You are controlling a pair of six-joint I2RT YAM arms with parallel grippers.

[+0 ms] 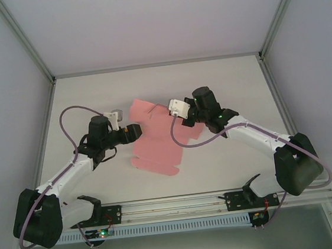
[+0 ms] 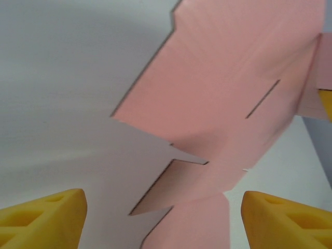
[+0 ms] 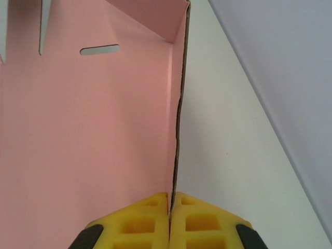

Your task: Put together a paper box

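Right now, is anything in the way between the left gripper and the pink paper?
No, nothing visible. The left gripper is open right at the paper box's edge. The right gripper pinches an upright flap on the other side.

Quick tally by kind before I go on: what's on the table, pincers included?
paper box, pink card, partly folded: 1
yellow-padded pincers: 2 (left pincer open, right pincer shut on the card's edge)
Total: 3
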